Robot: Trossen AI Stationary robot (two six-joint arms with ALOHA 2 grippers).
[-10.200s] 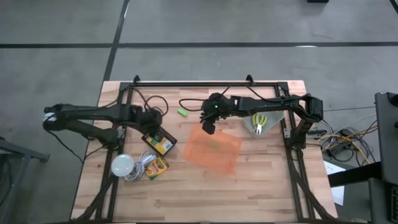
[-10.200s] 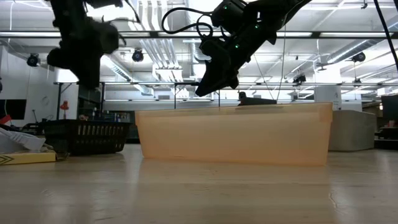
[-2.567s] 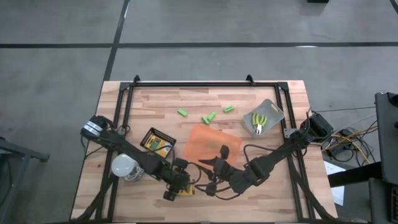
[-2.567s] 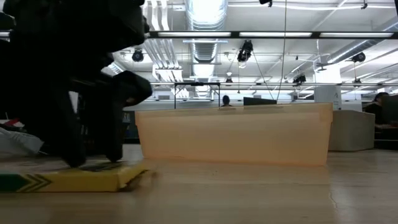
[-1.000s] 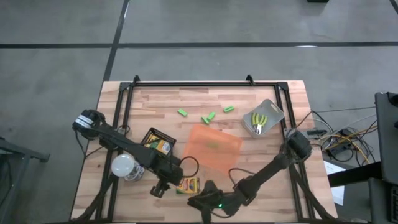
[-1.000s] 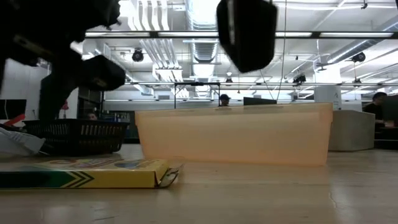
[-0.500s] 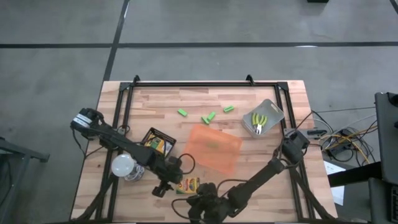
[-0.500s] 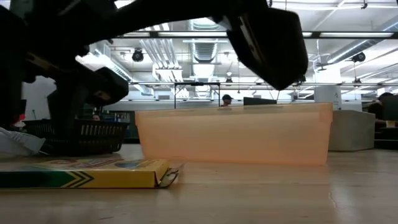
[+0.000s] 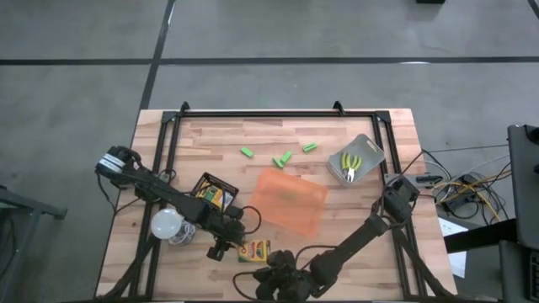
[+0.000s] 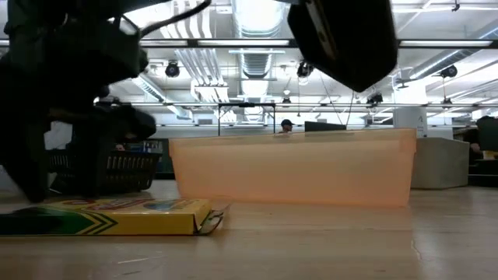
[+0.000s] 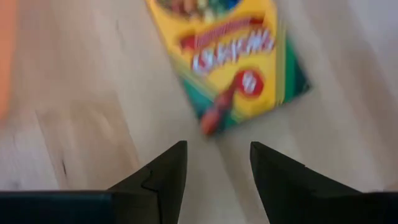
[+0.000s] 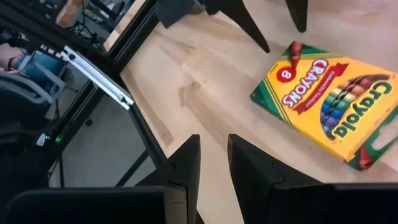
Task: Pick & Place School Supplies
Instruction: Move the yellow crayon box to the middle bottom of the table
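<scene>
left end effector (image 9: 221, 250) sits low over the table (image 9: 354, 252) near the front edge, just beside a yellow-and-green crayon box (image 9: 254, 250) lying flat. in the left wrist view its two fingers (image 11: 163, 175) are spread w/ a clear gap and nothing between them; the box (image 11: 231, 59) lies just ahead of the tips, not touching. low view shows the same box (image 10: 109, 217) flat on the wood w/ its end flap ajar.

right end effector (image 9: 271, 279) is at the front edge of the table, near that box on its other side. right wrist view: fingers (image 12: 183, 163) only a narrow gap apart, empty, w/ the box (image 12: 326, 102) well ahead and the left arm's fingertips beside it.

second crayon box (image 9: 213, 193) lies further back on the left, under the left arm. white bulb (image 9: 165, 223) w/ cord is near the left edge. orange tray (image 9: 288, 199) sits mid-table, its wall (image 10: 292, 167) filling the low view. four green blocks (image 9: 285, 156) lie scattered behind the tray. yellow-handled tools (image 9: 351, 163) rest in a small clear container (image 9: 369, 150) back right.
</scene>
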